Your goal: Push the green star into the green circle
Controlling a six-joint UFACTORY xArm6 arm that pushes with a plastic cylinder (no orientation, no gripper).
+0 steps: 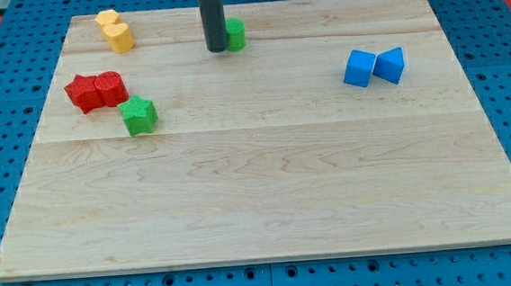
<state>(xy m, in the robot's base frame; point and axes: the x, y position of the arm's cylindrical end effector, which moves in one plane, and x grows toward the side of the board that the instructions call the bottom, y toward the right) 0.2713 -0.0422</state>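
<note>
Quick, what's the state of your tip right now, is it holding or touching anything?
My tip: a bare rod, holding nothing, right beside the green circle on its left; contact cannot be told. It is far from the green star.

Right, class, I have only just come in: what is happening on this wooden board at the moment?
A robot arm's dark rod is at the view's top, my tip right beside the green circle block, on its left and partly hiding it. The green star block lies apart, lower left, next to two red blocks, and nothing is pushing it yet. Two yellow blocks lie at top left, and two blue blocks lie on the right of the pale wooden board.
</note>
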